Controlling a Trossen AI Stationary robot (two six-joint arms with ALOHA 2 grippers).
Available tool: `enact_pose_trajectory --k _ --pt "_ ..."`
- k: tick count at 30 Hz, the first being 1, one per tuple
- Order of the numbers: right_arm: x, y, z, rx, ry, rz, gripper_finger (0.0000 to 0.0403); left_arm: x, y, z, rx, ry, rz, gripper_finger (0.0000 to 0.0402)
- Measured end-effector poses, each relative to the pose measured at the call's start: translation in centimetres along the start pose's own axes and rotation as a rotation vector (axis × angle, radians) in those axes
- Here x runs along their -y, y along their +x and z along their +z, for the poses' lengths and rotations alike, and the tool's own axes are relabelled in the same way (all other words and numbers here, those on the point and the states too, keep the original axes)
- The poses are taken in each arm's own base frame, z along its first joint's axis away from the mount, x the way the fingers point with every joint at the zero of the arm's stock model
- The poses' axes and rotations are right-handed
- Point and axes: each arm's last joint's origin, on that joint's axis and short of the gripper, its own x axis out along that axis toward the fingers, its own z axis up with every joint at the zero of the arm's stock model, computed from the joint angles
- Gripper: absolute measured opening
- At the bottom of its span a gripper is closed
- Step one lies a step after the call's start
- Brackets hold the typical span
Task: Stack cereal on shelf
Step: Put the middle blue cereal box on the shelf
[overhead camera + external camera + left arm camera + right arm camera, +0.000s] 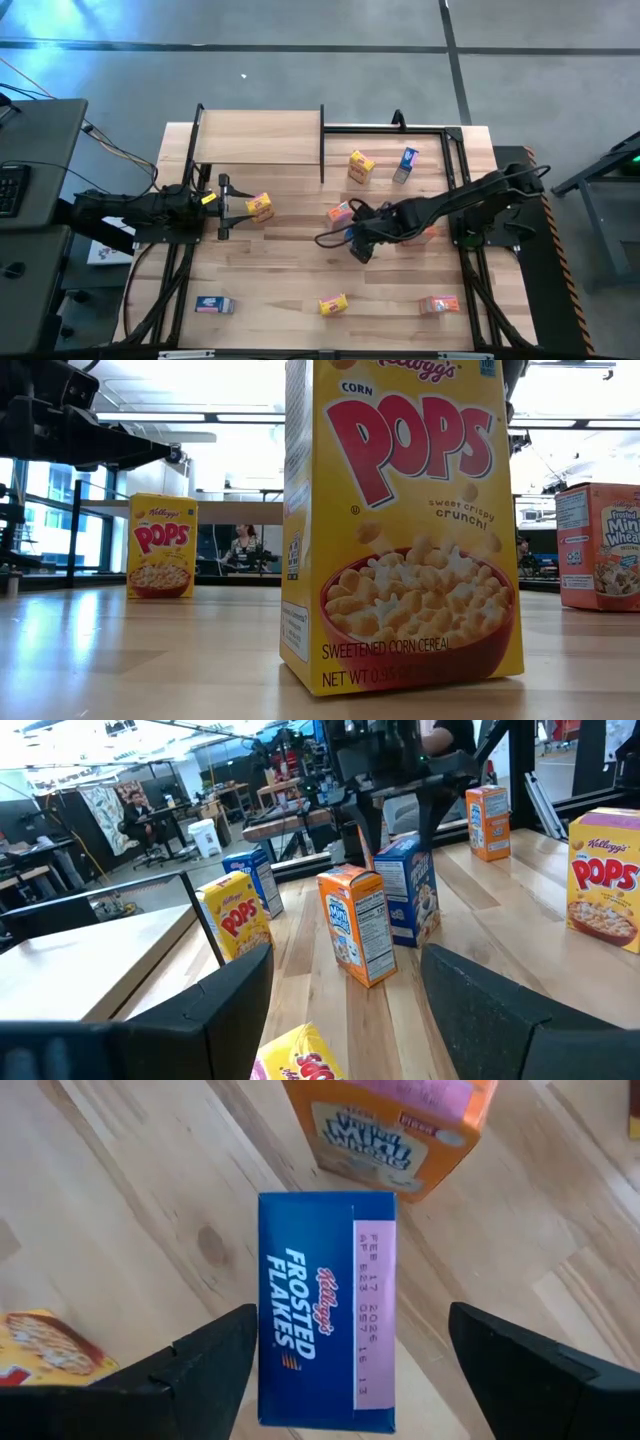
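Blue Frosted Flakes box [325,1305] upright mid-table, right gripper [345,1365] spread above it; left gripper [232,207] part open and empty near yellow Corn Pops box [259,206] beside shelf [260,137].

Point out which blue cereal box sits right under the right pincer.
The blue Frosted Flakes box mid-table, between the open fingers of the right pincer, beside an orange box. The other blue boxes stand by the back edge and the front-left corner.
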Motion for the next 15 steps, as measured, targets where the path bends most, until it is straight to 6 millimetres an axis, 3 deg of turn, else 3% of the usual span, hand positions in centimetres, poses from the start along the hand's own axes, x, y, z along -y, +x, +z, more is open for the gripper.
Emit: enact_pose_trajectory --k 9,15 --pt "-0.1 1.4 -0.4 -0.052 -0.007 -0.041 0.0318 0.0 0.0 0.0 0.0 0.0 0.0 0.0246" --pt "-0.1 1.4 -0.4 -0.053 0.001 -0.041 0.0281 0.0 0.0 0.0 0.0 0.0 0.0 0.0246"
